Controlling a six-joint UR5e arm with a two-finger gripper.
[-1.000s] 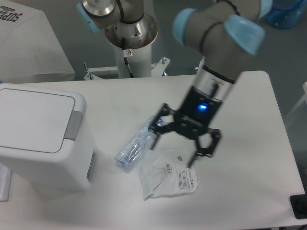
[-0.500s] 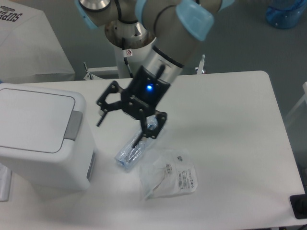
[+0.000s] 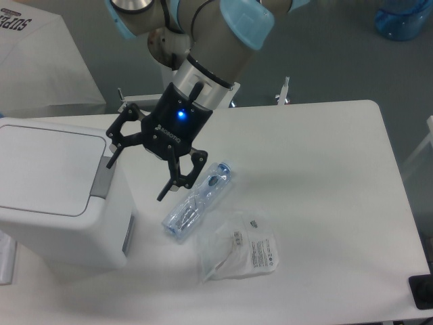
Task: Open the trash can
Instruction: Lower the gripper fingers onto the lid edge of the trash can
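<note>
Camera view: black two-finger gripper (image 3: 136, 181), fingers spread, nothing held, shifted further left since earlier frame, now beside grey push tab (image 3: 103, 177) of large white boxy plastic trash can (image 3: 47, 186) at table's left; lid shut.

A grey robot arm with light blue joint caps (image 3: 233, 17) reaches down from the top of the view. Its black two-finger gripper (image 3: 139, 176), with a blue light glowing on the wrist, points down-left, fingers spread wide apart.

My black tool (image 3: 137, 175) glows blue; white trash can (image 3: 54, 189) with grey tab (image 3: 103, 179), clear bluish bottle (image 3: 198, 200), white counter (image 3: 325, 176).
</note>
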